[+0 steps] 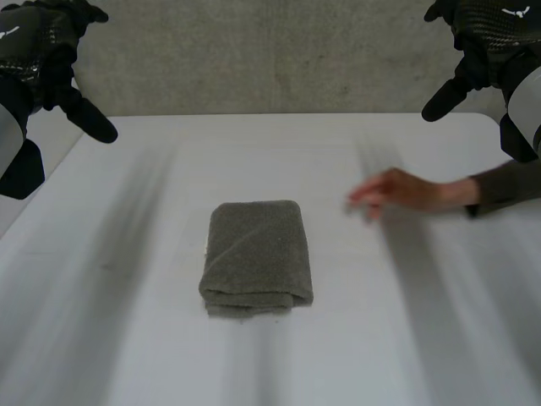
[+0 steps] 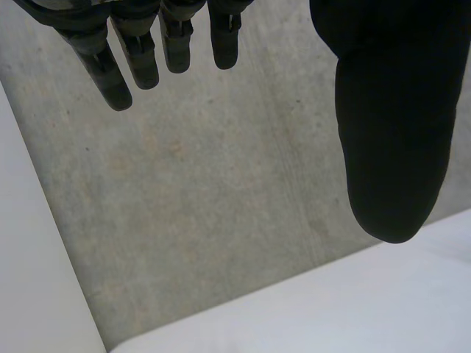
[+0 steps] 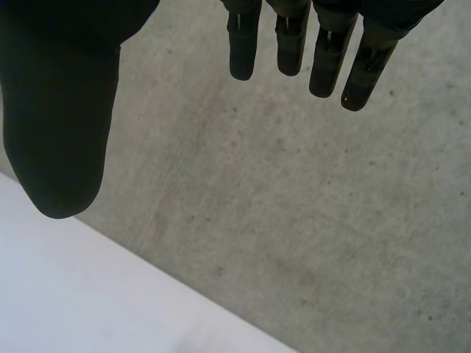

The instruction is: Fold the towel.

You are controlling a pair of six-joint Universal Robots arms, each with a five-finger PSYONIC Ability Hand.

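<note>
The white table (image 1: pixel 110 338) spread across the head view, and the towel (image 1: pixel 256 254) lay at its middle, a grey-green block already folded, its layers stacked and showing at the near edge. Nothing touched it.

The left hand (image 1: pixel 46 59) hung high over the table's far left corner. Its fingers (image 2: pixel 110 73) were straight and spread from the thumb, and it held nothing. The right hand (image 1: pixel 482 42) hung likewise over the far right corner, its fingers (image 3: pixel 294 51) straight and slack and its palm empty. Both were well apart from the towel.

A person's hand (image 1: pixel 397 190) reached in from the right, near the towel but apart from it. Whether it rested on the table I could not tell.

By my judgement the folding looked done, or nearly so, and the step in hand was to stand clear. To do that well, both hands should hold high and wide while the person's hand was over the table, with no descent toward the towel. If one more fold were wanted, the approach should wait for a free table. Both hands should then come down on the towel's near corners together and pinch all the layers — not the top one alone — so that the stack did not slide open.

Counted:
- one table
- one towel
- two robot hands
- one person's hand
</note>
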